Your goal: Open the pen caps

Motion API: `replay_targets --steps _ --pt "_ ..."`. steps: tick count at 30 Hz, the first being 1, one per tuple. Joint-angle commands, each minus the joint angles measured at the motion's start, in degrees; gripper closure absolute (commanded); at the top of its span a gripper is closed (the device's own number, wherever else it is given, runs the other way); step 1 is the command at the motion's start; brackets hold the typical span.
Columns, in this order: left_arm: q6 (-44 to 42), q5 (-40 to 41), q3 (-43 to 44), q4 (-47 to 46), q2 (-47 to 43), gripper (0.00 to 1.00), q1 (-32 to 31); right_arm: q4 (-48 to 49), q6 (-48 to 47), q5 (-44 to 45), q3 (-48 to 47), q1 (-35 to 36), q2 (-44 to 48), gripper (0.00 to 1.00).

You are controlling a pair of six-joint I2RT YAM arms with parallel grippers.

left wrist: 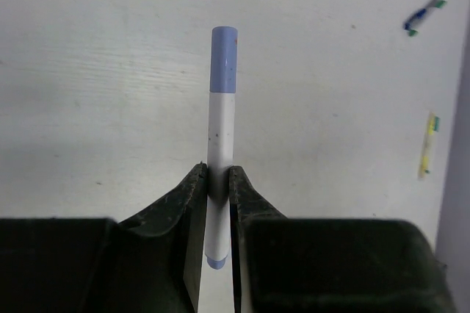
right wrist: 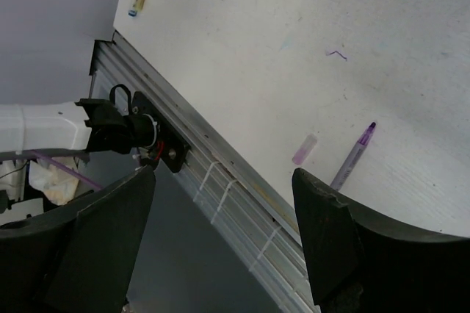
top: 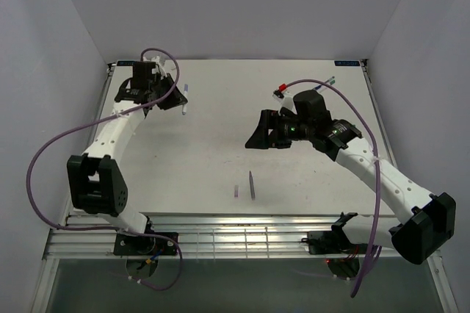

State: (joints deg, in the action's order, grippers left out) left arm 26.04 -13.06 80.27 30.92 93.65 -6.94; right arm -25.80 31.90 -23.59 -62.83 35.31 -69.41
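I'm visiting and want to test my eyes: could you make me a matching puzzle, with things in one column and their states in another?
Things:
1. blue-capped pen
2. purple pen
3. loose pale purple cap
4. right gripper

States:
A. open, holding nothing
B. lying on the table, tip bare
C. clamped in the left gripper
D. lying on the table beside the uncapped pen

Pairs: 1-C, 2-B, 3-D, 4-A.

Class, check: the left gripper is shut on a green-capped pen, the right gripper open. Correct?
No: the left wrist view shows the cap is blue. The left gripper is shut on that pen, and the right gripper is open.
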Motion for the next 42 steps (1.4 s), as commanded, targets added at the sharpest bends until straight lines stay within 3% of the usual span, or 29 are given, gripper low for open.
replay_targets --steps 1,4,5,17,28,32,42 --pt "7.08 -13.62 -8.86 -3.49 -8.37 1.0 -0.53 0.75 2.37 -6.02 -4.05 -0.42 0.85 0.19" --pt "14.19 -18.05 -16.86 -7.88 -16.28 1.0 -2.28 3.9 7.11 -9.52 -4.94 -0.68 -0.55 0.2" --pt "19.26 -19.36 -21.77 -10.93 -21.78 1.0 -4.38 9.4 11.13 -11.54 -4.24 -0.68 -1.34 0.21" --pt "31.26 -19.64 -31.93 -19.4 -35.27 1.0 -10.37 27.81 21.79 -13.67 -0.55 0.02 -9.25 0.31" --pt "34.16 -19.28 -35.53 -19.84 -38.98 1.0 -11.34 36.43 26.27 -13.5 0.68 2.92 -13.56 0.55" --pt "34.51 -19.9 -35.62 -19.93 -38.98 1.0 -11.34 42.75 29.79 -13.32 2.18 4.06 -15.05 0.55" --pt "34.51 -21.04 -35.18 -20.19 -39.42 1.0 -11.43 44.35 30.59 -11.39 0.69 5.91 -17.25 0.51"
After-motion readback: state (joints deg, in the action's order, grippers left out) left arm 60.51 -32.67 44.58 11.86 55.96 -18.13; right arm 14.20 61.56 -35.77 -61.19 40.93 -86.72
